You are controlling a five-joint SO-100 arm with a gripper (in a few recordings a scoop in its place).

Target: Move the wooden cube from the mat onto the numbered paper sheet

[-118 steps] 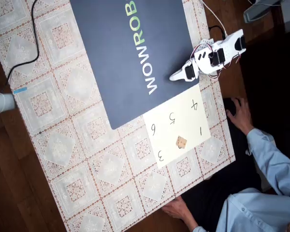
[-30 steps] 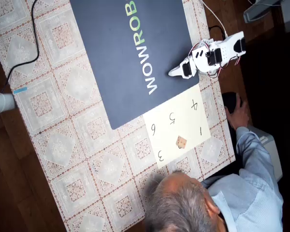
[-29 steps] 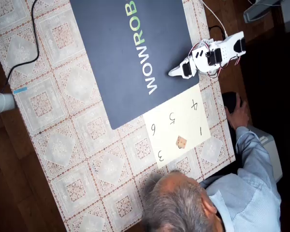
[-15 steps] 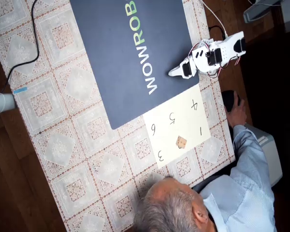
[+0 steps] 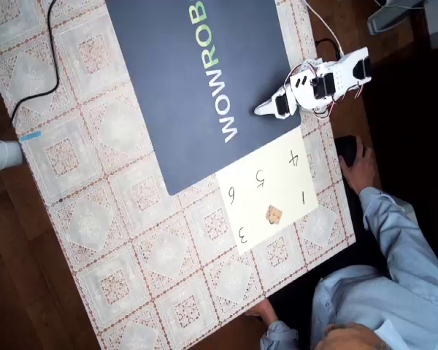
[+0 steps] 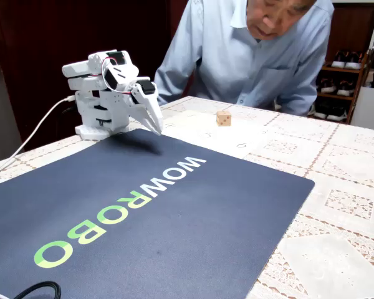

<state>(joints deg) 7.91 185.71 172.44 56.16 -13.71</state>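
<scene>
white arm folded low, gripper (image 6: 157, 124) fingers together, pointing downward, empty

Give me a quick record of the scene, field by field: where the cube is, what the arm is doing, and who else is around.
wooden cube: resting on the numbered paper sheet, between the handwritten 1 and 3 in the overhead view
mat: dark navy, nothing lying on it
gripper: fingers closed and empty, folded low over the mat's edge, apart from the cube
tablecloth: patterned lace, under the mat and the sheet
person: seated behind the table in a light blue shirt, leaning toward the sheet
task state: cube already on the sheet
</scene>
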